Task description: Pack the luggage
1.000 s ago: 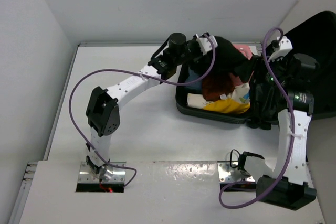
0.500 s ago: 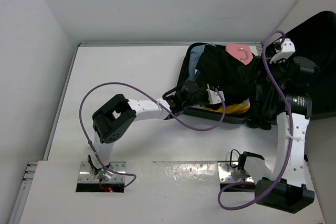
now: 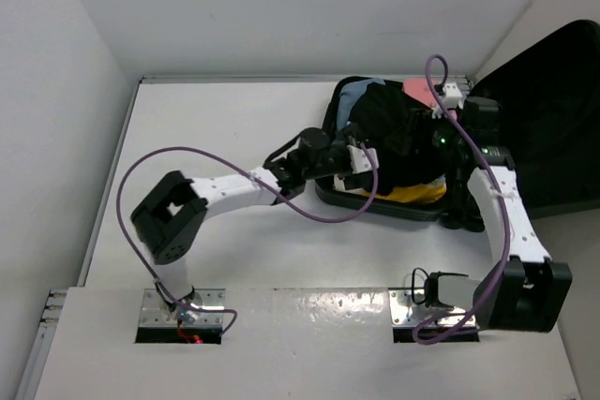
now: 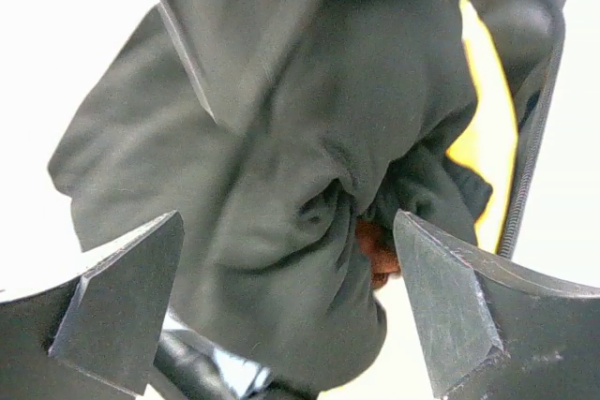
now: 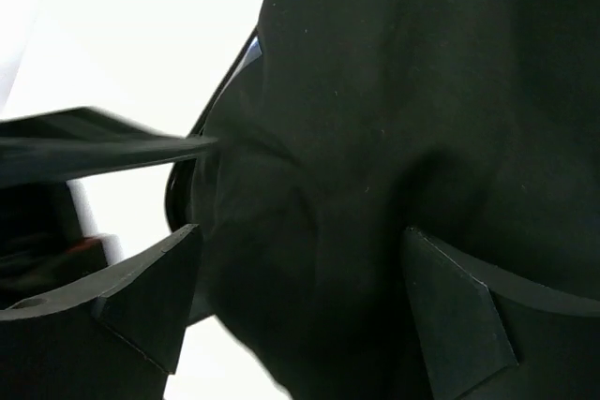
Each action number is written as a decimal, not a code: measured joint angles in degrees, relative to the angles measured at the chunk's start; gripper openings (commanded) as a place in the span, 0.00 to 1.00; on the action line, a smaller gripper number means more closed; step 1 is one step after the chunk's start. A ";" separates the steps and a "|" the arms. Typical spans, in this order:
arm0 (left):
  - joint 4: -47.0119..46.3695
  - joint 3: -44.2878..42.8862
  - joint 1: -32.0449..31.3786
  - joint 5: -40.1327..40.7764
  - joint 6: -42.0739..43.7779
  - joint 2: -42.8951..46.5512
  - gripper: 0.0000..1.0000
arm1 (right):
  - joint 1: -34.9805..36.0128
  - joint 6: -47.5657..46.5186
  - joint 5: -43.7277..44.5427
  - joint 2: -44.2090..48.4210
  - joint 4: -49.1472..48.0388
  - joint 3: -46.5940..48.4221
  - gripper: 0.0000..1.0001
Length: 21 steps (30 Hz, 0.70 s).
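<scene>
Two arms reach into the luggage (image 3: pixel 553 110), which lies open at the far right of the tabletop (image 3: pixel 225 119), its lid tipped back to the right so the base can be filled from above. A black garment (image 3: pixel 394 128) is heaped over the other clothes there. A yellow item (image 3: pixel 412 194) shows at the near edge, a pink one (image 3: pixel 417 89) at the far edge and a light blue one (image 3: pixel 352 96) at the far left corner.

The left end effector (image 4: pixel 287 241) hangs at the near left rim with its jaws spread wide and nothing between them. The bunched garment lies just beyond, with an orange-brown scrap (image 4: pixel 375 250) peeping from under it. The right end effector (image 5: pixel 300 236) is over the middle of the heap, jaws also spread, facing black cloth. It probably sits there to press or tuck the pile down so the lid can close.

No brand, label or writing can be read anywhere.
</scene>
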State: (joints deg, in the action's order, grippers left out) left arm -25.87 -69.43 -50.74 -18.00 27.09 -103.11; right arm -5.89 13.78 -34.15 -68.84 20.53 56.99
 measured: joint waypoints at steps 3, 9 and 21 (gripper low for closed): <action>0.76 2.21 0.79 -1.27 -1.60 7.23 0.99 | 2.32 0.07 2.12 -5.07 -1.46 1.88 0.77; 2.99 2.19 1.62 0.42 -4.24 20.46 0.99 | 3.80 -1.18 5.66 -10.29 -0.52 2.49 0.83; 13.90 -5.66 10.62 16.98 -17.27 17.22 0.99 | 9.64 -9.25 17.79 4.07 4.17 22.40 0.99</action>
State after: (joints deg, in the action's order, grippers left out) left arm -11.97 -75.09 -40.12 -1.02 9.82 -85.89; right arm 3.75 4.54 -16.36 -64.77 24.71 79.40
